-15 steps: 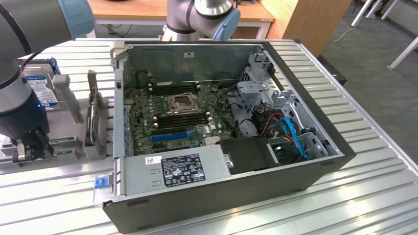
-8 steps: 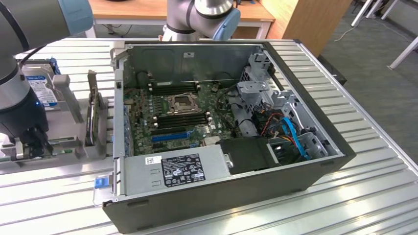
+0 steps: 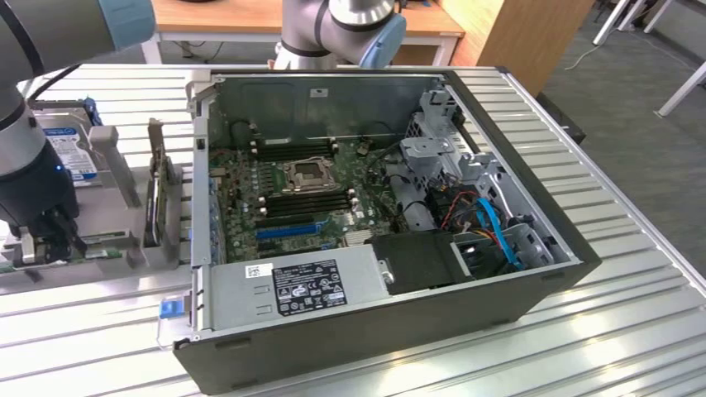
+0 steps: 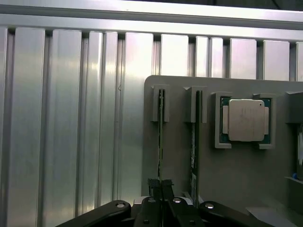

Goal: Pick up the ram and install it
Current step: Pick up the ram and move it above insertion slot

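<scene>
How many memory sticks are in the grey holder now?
2. One memory stick sits in the shut claw; the second stick stands in the next slot. More may be hidden.

Your arm (image 3: 20, 128) is made of silver-grey tubes joined by rounded housings, each closed with a pale blue cap (image 3: 124, 21). You see one cap at ten o'clock in the exterior view and another at twelve. A thin black cable (image 3: 25, 41) runs along the tube at ten o'clock. The wrist end is black. Your gripper (image 4: 161, 187) is black too, with slim fingers (image 4: 155, 185) on flat, curved links (image 4: 99, 213), each pinned with a bright round screw (image 4: 118, 205).
</scene>
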Tool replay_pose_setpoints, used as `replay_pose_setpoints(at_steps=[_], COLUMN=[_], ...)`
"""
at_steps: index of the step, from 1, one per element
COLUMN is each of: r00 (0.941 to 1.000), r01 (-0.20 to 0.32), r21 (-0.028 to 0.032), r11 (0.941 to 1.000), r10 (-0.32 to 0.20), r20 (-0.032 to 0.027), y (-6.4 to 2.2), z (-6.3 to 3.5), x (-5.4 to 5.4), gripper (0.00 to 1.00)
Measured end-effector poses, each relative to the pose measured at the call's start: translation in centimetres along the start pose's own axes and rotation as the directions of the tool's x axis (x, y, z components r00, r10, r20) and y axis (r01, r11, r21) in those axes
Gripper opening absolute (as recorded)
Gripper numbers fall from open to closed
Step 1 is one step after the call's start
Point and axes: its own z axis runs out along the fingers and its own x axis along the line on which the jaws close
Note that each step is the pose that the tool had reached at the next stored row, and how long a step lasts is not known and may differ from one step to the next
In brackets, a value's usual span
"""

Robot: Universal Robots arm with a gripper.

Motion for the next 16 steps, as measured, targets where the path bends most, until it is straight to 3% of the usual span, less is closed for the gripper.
replay_pose_setpoints(at_steps=[16], r00=[1.0], r01=[0.0], r21=[0.0001], r11=[1.0], r10=[0.0], r20=[0.0001], y=[0.12], z=[-3.75], x=[-0.1], gripper=[0.12])
